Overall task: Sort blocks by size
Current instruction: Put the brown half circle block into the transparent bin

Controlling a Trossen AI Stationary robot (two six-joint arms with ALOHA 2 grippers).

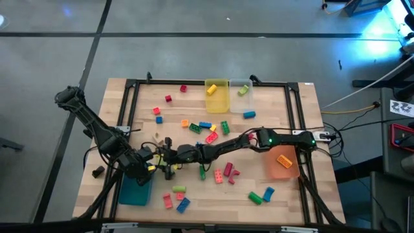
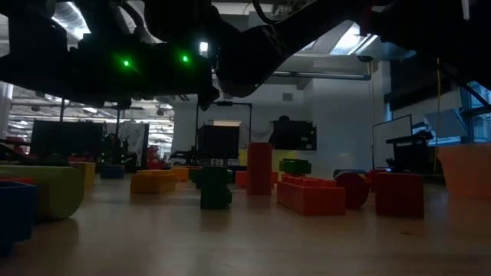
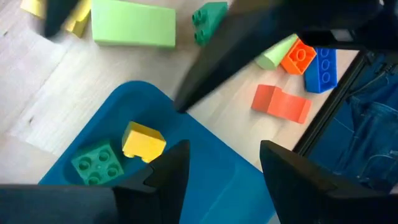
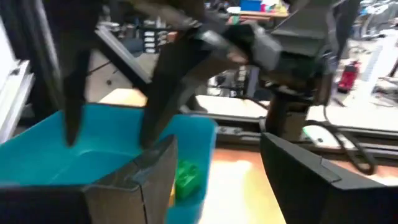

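The blocks (image 1: 211, 138) lie all over the wooden worktop (image 1: 194, 107). Two small ones, green and yellow, already sit in the teal bin (image 1: 135, 191) at the lower left of the high view. Both arms meet just above that bin. The left pincer (image 3: 217, 165) hangs spread and empty over it. The right pincer (image 4: 214, 158) looks spread too, though its view is blurry. The nearest loose blocks lie just right of the pincers, closest to the right arm.
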